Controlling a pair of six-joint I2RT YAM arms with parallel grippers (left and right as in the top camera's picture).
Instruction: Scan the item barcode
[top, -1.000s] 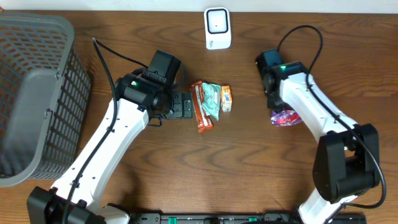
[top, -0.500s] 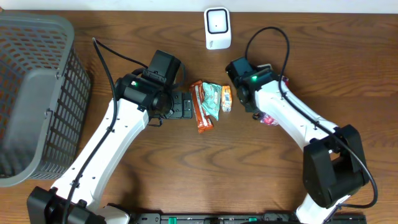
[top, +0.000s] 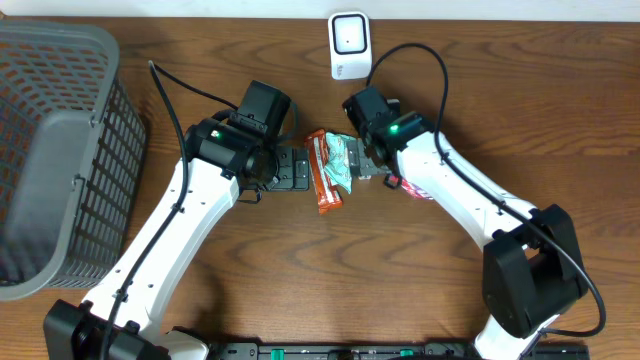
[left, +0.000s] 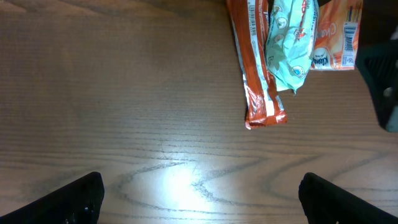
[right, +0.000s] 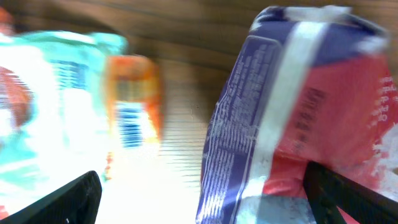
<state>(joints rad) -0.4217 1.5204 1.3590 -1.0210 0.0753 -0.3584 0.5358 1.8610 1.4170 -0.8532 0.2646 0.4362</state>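
One white scanner. On its near side, four snack packets: one long orange bar, one teal pouch, one small orange packet, one purple-and-red bag. One grey basket far to the scanner's left. Two robot arms: left arm, right arm.

The scanner sits at 12 o'clock on the tabletop, basket at 9, snack packets bunched dead centre.

orange wrapper beside teal packet
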